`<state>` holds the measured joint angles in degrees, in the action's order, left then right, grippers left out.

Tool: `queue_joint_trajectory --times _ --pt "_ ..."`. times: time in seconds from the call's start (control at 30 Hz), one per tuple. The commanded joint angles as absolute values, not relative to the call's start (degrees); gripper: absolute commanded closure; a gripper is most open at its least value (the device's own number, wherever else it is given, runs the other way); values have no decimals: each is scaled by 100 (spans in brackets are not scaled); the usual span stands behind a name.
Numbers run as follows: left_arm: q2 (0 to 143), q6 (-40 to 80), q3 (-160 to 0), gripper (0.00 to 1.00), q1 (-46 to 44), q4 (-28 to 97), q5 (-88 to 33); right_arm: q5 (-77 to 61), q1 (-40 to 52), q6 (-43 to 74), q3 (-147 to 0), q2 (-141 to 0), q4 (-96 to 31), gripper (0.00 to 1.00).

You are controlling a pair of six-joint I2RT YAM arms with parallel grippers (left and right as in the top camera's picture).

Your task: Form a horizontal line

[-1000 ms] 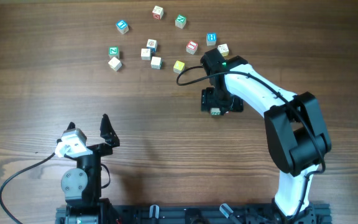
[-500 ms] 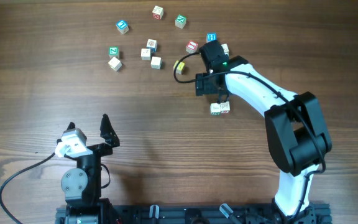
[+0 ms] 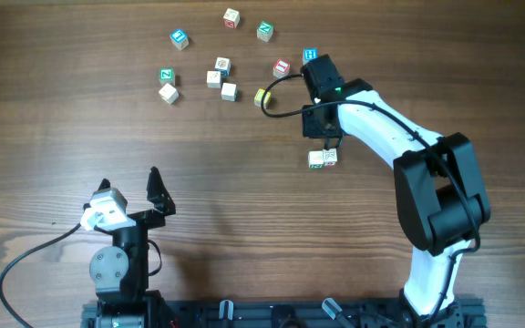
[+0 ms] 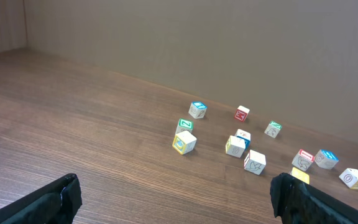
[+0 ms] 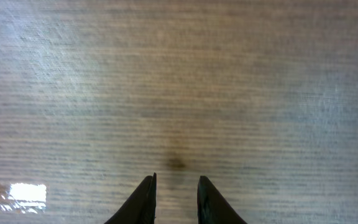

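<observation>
Nearest the base: left gripper [image 3: 129,179], spread wide, empty, parked. Mid-table: horizontal line [image 3: 323,158], only two pale cubes so far, touching side by side. Was over that spot a second ago, let go, then lifted off and pulled back toward the scattered cubes: right gripper [image 5: 176,182], now narrowed to a slim gap, nothing between, bare wood below. Probably three more to fetch, yellow cube [image 3: 262,95] nearest. Farther: green cube [image 3: 166,76], maybe a Z; blue cube [image 3: 310,56], mark unreadable. No brands.
</observation>
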<state>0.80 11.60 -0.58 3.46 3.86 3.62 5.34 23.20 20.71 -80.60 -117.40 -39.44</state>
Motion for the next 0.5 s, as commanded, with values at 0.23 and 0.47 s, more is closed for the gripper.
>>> queue_joint_trajectory --times 0.23,0.47 --pt "38 1070 -34 0 327 373 440 27 2329 2108 -8023 -11616 -4381 69" --pt "38 1070 -32 0 327 373 438 27 2329 2123 -8023 -11616 -4560 63"
